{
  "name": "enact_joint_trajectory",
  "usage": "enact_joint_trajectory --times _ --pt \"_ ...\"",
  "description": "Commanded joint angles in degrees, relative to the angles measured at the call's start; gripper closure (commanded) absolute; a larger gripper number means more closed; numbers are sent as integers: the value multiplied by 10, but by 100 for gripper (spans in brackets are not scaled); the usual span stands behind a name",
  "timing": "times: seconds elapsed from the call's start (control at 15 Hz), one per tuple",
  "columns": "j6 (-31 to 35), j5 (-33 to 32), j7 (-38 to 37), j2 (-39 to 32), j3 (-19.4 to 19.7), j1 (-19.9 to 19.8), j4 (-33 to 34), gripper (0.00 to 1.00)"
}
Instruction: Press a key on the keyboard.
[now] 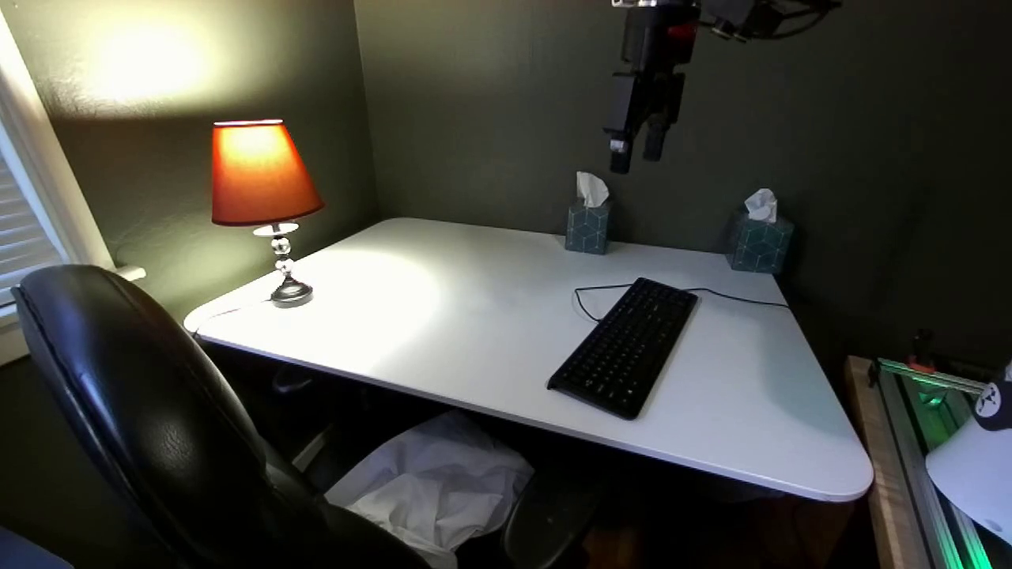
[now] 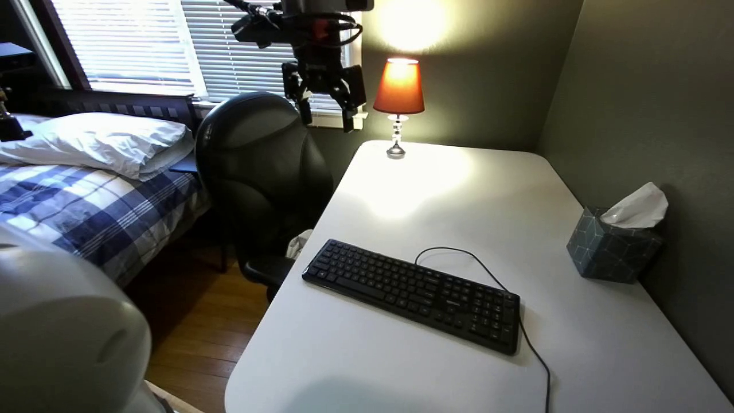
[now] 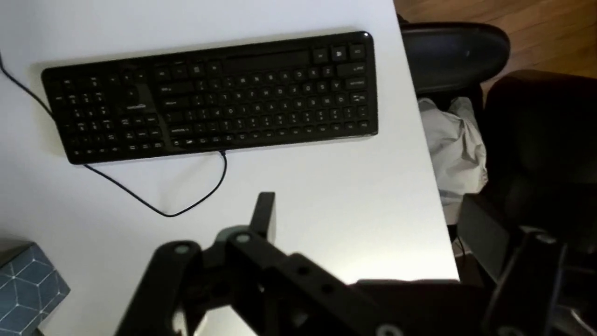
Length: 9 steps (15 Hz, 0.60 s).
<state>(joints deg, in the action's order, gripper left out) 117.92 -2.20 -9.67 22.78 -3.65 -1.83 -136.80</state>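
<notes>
The keyboard (image 1: 624, 352) is flat and black, lying on the white desk (image 1: 490, 316) with its thin dark cable. It also shows in an exterior view (image 2: 413, 293), and whole in the upper part of the wrist view (image 3: 210, 100). My gripper (image 1: 637, 156) hangs high above the desk, pointing down and well apart from the keyboard. It shows in an exterior view (image 2: 327, 122) in front of the window and chair. In the wrist view the gripper (image 3: 373, 219) has its fingers wide apart with nothing between them. The keys are uncovered.
Two teal tissue boxes (image 1: 587, 229) (image 1: 760, 243) stand along the desk's wall side. A lamp (image 1: 261, 178) with an orange-red shade stands at the far end of the desk. A black chair (image 2: 258, 155) is beside the desk's edge. The cable (image 3: 170, 215) loops beside the keyboard.
</notes>
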Motion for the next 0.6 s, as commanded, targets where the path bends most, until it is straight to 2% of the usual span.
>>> enact_joint_trajectory --times 0.0,0.53 --pt "8 -53 27 -41 6 -6 -7 0" --pt "4 -90 64 -144 52 -28 -8 0"
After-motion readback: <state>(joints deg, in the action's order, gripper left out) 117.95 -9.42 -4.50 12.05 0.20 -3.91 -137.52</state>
